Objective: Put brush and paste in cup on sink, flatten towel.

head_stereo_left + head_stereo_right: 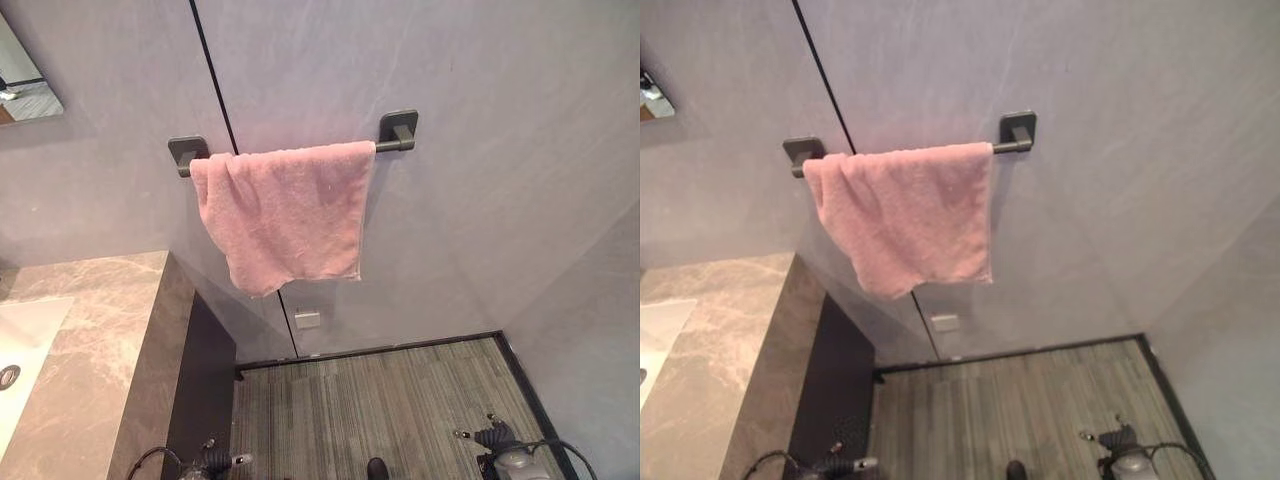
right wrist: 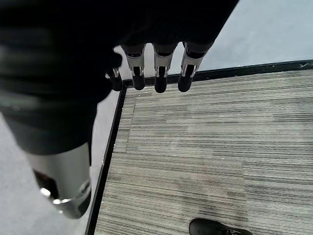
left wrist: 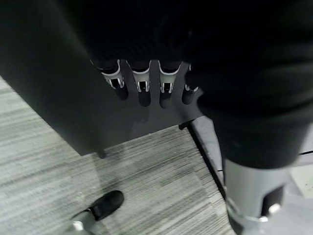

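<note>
A: Okay, quick one. Where is the towel (image 1: pixel 285 215) sitting right now?

B: Hanging over the bar (image 1: pixel 392 144) on the grey wall, bunched toward the bar's left end, lower edge slanting and creased. So it is not looking flat yet. No brush, paste or cup is showing up; just a corner of the sink (image 1: pixel 22 345) in the marble counter (image 1: pixel 100 345) at lower left.

A: Hands?

B: Left hand (image 3: pixel 142 85) is hanging low beside the dark cabinet side (image 1: pixel 200 380), fingers straight and relaxed, holding nothing. Right hand (image 2: pixel 156 73) is hanging over the striped floor (image 1: pixel 400 400), same thing: fingers loose, nothing in them.

A: Risks going forward?

B: I'm guessing the towel is draping loosely, so a sideways tug could be sliding it along the bar or dropping it. Pulling only one corner could be making the slant worse. Also the left arm, rising, could be clipping the counter edge, since it is starting right beside the cabinet.

A: Room to move?

B: Plenty on the right: open floor and bare wall under and beside the towel. Left side is tighter, with the counter corner coming in close below the bar's left mount (image 1: pixel 186 150). A small wall plate (image 1: pixel 307 319) is sitting low, well below the towel.
</note>
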`<state>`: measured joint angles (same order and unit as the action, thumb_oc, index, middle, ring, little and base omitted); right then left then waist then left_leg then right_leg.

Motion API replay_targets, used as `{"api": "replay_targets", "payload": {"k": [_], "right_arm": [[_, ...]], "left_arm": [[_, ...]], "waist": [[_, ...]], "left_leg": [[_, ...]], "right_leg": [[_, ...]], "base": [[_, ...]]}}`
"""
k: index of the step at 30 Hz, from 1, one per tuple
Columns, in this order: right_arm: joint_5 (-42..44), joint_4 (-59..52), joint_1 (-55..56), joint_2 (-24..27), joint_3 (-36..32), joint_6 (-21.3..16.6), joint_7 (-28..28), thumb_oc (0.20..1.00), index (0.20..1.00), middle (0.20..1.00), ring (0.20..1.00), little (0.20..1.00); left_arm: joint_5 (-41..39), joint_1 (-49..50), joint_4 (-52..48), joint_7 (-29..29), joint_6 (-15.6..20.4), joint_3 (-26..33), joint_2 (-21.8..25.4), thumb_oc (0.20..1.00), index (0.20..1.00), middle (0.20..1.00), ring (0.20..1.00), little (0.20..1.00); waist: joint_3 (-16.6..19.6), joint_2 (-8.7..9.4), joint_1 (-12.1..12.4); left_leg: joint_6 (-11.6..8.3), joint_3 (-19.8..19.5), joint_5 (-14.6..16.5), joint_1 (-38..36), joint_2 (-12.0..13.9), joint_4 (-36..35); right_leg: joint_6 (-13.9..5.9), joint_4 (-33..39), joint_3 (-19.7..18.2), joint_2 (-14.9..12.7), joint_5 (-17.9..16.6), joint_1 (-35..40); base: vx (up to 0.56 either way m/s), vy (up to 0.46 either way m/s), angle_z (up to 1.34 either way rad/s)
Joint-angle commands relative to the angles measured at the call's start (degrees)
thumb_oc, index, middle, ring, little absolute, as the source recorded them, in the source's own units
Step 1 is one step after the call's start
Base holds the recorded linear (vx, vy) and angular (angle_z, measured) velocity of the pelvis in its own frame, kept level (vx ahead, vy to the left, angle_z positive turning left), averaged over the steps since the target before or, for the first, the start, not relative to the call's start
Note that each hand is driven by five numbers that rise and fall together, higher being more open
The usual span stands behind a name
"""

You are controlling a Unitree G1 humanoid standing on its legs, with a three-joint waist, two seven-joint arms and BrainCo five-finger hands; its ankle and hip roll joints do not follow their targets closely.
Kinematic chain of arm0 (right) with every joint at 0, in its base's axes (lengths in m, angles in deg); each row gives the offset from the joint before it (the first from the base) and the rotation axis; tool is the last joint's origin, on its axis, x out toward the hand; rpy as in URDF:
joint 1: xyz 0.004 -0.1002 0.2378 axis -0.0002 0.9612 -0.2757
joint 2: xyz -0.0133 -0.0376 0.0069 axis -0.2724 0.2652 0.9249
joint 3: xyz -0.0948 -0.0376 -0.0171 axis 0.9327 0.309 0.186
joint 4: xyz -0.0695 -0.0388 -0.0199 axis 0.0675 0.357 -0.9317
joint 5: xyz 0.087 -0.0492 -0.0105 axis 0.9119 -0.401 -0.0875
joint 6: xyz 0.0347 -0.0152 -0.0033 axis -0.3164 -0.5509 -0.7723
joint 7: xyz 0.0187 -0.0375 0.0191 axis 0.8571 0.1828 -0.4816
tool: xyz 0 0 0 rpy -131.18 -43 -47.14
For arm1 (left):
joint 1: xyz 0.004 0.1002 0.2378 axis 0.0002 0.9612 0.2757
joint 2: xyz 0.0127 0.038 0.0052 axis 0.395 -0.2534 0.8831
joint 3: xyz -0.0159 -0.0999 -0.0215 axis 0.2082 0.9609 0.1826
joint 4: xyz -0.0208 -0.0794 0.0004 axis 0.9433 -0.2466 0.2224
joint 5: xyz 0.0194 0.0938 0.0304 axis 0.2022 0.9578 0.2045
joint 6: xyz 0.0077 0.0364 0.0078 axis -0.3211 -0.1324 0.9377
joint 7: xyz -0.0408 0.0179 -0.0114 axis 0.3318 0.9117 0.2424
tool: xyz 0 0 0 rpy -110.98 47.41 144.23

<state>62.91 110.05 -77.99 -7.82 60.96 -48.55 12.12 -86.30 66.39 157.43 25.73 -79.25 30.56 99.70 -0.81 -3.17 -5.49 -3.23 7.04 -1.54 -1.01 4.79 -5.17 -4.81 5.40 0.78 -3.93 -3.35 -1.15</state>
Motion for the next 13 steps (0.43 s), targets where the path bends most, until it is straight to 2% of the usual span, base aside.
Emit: {"api": "replay_targets", "payload": {"k": [1,13], "right_arm": [[4.4,-1.0,-0.5,0.4,-2.0,-3.2,0.9,1.0,1.0,1.0,1.0,1.0],[8.0,-1.9,-0.6,-0.1,-4.0,-5.8,0.1,1.0,1.0,1.0,1.0,1.0]], "left_arm": [[-3.2,-1.3,0.5,-1.7,2.5,3.1,1.8,1.0,1.0,1.0,1.0,1.0],[-5.7,-1.0,-2.4,-2.9,4.2,3.3,2.0,1.0,1.0,1.0,1.0,1.0]], "waist": [[-0.1,1.96,0.0],[0.2,2.34,0.5]], "left_leg": [[-6.18,-0.2,-2.5,0.6,8.7,0.2],[-6.3,-0.5,-2.6,0.9,8.6,0.2]], "right_leg": [[-5.44,-0.4,0.6,-6.6,0.3,-0.8],[-5.51,-0.4,1.1,-6.7,0.4,-0.7]], "base": [[0.0,0.0,0.0],[0.0,0.0,0.0]]}}
